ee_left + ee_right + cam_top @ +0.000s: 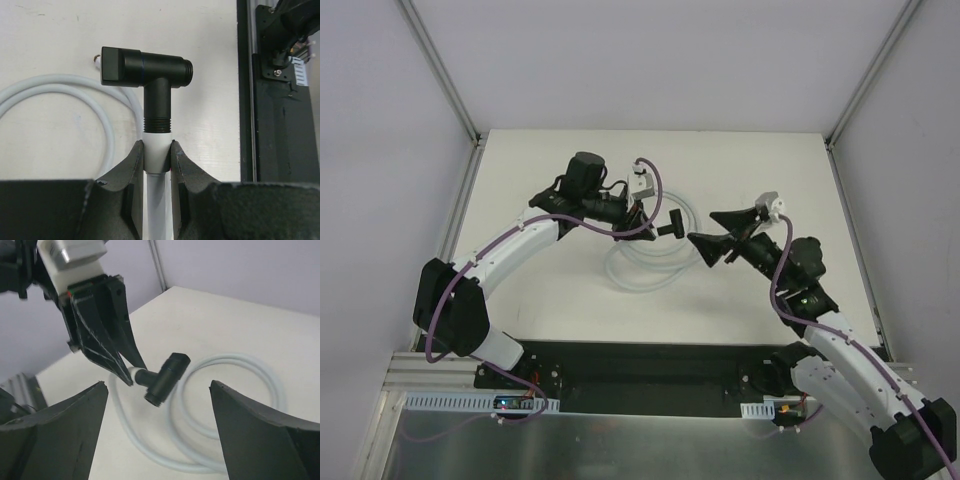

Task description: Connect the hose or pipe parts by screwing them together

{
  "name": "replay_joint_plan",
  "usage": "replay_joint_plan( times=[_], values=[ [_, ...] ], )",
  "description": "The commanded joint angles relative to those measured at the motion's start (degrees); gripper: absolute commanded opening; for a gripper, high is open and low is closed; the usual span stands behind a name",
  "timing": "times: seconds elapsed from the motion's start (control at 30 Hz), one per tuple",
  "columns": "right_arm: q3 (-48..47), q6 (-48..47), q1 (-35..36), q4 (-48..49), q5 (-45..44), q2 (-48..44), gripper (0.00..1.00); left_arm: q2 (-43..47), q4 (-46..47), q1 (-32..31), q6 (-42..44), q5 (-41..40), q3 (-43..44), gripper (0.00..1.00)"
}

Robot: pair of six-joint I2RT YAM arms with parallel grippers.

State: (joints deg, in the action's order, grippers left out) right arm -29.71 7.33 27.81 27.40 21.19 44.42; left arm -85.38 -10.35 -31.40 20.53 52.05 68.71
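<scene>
Currently: thin white flexible hose [60,90], pinched by your left gripper [157,147] below black T-shaped connector [150,67]; right gripper [703,227] spread, empty, so close it squarely on that connector.

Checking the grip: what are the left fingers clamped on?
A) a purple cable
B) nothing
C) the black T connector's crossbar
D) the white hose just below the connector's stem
D: the left wrist view shows the left fingers pinching the white hose right under the black T connector.
</scene>
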Motion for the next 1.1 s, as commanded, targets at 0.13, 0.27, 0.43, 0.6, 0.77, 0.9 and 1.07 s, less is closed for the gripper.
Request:
replay_joint_plan(
  times=[0.13, 0.27, 0.43, 0.6, 0.77, 0.9, 1.07],
  values=[
    [4.23, -48.70, -0.48, 6.08, 25.64, -1.27, 0.97, 0.39, 2.00, 0.99, -6.20, 14.82, 0.90, 0.00],
    [0.81, -58.09, -0.39, 1.55, 26.45, 0.22, 0.97, 0.48, 2.09, 1.69, -7.00, 19.83, 0.64, 0.00],
    [-4.82, -66.91, -0.39, -10.60, 25.92, 1.10, 0.98, 0.48, 1.56, 2.13, -6.91, 23.18, 0.29, 0.00],
    [-9.56, -70.26, -0.13, -14.29, 27.49, 4.52, 0.96, -0.05, 1.12, 2.22, -6.83, 23.88, 0.81, 0.00],
    [-13.17, -72.28, 1.63, -18.08, 28.64, 7.87, 0.84, -1.01, 0.86, 2.31, -7.09, 26.08, 1.60, 0.00],
    [-14.06, -71.85, 2.07, -18.96, 29.61, 9.01, 0.77, -1.36, 0.42, 2.39, -6.91, 26.43, 2.40, 0.00],
    [-14.76, -66.68, 2.60, -17.21, 30.93, 11.91, 0.53, -1.71, 0.24, 2.39, -6.65, 26.70, 2.57, 0.00]
  ],
)
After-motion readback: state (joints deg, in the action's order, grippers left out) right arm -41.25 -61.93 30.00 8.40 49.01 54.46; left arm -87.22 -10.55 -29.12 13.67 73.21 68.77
